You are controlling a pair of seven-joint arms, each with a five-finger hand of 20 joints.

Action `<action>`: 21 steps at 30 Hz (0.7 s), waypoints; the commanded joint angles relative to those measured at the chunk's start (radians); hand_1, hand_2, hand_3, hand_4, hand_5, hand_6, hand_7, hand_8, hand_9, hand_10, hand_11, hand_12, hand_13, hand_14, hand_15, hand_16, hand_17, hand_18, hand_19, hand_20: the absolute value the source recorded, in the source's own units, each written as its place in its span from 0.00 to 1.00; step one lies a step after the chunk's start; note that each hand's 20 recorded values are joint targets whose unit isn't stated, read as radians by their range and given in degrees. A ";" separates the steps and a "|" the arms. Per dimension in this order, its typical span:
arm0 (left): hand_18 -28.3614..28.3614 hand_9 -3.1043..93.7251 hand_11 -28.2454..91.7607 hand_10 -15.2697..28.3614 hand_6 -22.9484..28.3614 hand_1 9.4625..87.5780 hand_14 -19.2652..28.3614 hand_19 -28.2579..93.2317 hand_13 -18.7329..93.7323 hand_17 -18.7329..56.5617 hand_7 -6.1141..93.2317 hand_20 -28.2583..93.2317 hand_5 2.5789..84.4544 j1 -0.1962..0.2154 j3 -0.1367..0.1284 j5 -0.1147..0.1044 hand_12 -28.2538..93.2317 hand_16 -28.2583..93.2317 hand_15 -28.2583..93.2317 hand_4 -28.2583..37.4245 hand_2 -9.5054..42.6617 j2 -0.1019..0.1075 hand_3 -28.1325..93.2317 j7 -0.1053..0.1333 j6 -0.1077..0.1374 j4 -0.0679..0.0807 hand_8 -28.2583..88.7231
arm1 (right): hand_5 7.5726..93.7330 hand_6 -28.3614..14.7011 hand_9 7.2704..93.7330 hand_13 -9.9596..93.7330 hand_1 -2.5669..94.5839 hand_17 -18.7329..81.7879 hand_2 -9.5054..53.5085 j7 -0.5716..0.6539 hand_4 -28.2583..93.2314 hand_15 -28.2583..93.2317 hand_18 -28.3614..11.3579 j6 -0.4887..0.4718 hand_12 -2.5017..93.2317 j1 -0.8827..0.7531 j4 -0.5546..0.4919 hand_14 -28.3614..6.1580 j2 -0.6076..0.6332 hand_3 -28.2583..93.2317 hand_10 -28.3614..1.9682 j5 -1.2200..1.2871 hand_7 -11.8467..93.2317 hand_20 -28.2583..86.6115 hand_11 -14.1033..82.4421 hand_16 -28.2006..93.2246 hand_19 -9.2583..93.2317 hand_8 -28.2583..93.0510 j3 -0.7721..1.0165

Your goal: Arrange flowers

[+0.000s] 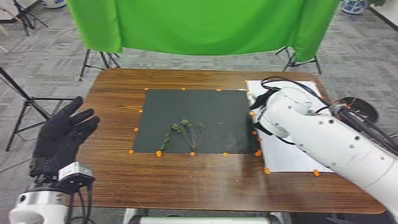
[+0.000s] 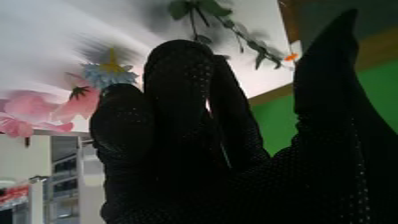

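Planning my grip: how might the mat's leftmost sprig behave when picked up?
The leftmost sprig looks slender, so probably light and easily bent. Its small leaves may crush under a firm pinch. Lying beside the other sprigs, it could snag them.

Gray carpet [image 1: 53, 75] spreads beyond the left robot hand [image 1: 60, 135] and around the wooden table [image 1: 111, 172] at its right. A bright green cloth [image 1: 209, 27] hangs farther ahead, with black stands [image 1: 86, 62] below its ends.

Table [image 1: 111, 185] is brn wood-grain, mat [image 1: 169, 107] dk grey, flowers [image 2: 31, 106] pink, bloom [image 2: 108, 76] prob. lt blue.
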 commanded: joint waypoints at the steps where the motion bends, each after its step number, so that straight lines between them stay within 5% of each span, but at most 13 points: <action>1: 0.90 0.37 0.47 0.79 0.63 0.27 0.94 0.62 0.36 0.14 0.17 0.29 0.42 -0.013 0.016 -0.013 0.32 0.13 0.68 0.11 0.32 0.013 0.78 0.019 -0.012 0.002 0.17 | 0.51 0.39 0.60 0.82 0.39 0.83 0.11 0.023 0.06 0.81 0.48 -0.033 0.18 0.024 0.051 0.49 -0.038 0.80 0.14 -0.022 0.24 0.31 0.32 0.32 1.00 0.16 -0.026; 15: 0.90 0.38 0.47 0.79 0.63 0.27 0.94 0.62 0.36 0.14 0.17 0.29 0.42 -0.026 0.014 0.004 0.32 0.13 0.68 0.11 0.32 0.002 0.77 -0.001 -0.024 0.009 0.17 | 0.60 0.44 0.68 0.84 0.44 0.84 0.10 0.049 0.05 0.81 0.48 -0.029 0.19 0.034 0.110 0.54 -0.041 0.81 0.24 -0.086 0.27 0.31 0.38 0.32 1.00 0.16 -0.119; 18: 0.90 0.38 0.47 0.79 0.63 0.27 0.94 0.62 0.36 0.14 0.17 0.29 0.42 -0.024 0.011 0.009 0.32 0.13 0.68 0.11 0.32 -0.006 0.77 -0.005 -0.025 0.008 0.17 | 0.64 0.46 0.73 0.86 0.47 0.84 0.09 0.054 0.05 0.80 0.49 -0.023 0.19 0.032 0.117 0.57 -0.035 0.81 0.31 -0.093 0.29 0.32 0.40 0.32 1.00 0.15 -0.127; 21: 0.90 0.38 0.47 0.79 0.63 0.27 0.94 0.62 0.36 0.14 0.17 0.29 0.42 -0.024 0.011 0.018 0.32 0.13 0.68 0.11 0.32 -0.016 0.77 -0.014 -0.028 0.008 0.17 | 0.72 0.51 0.83 0.89 0.58 0.84 0.06 0.052 0.02 0.78 0.49 -0.014 0.24 0.031 0.121 0.64 -0.028 0.77 0.46 -0.116 0.32 0.34 0.39 0.33 1.00 0.27 -0.138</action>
